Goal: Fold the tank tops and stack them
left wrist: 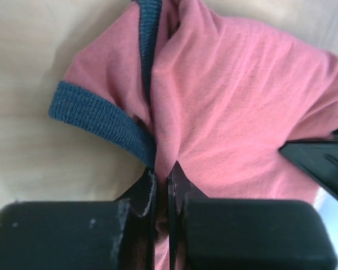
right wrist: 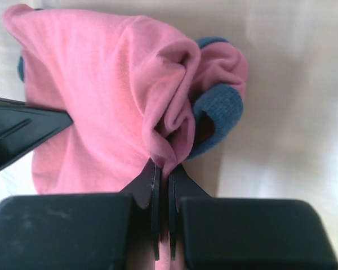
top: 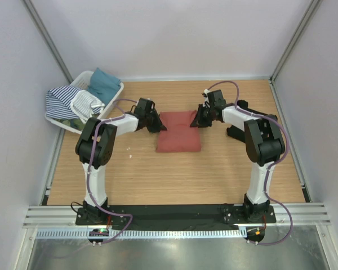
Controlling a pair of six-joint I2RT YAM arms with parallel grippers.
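Where the white plastic basket (top: 119,87) sits out beyond the left gripper (top: 156,125), heaped with striped and teal cloth, the one rust-red tank top (top: 179,135) on the table lies as a soft rectangle between the two grippers. The left gripper is pinched tight on the edge nearest it, with fabric bunched between its fingers beside a ribbed navy band (left wrist: 96,115). The right gripper (top: 198,120) is clamped likewise on the opposite edge, with a curl of navy ribbing just beside it.
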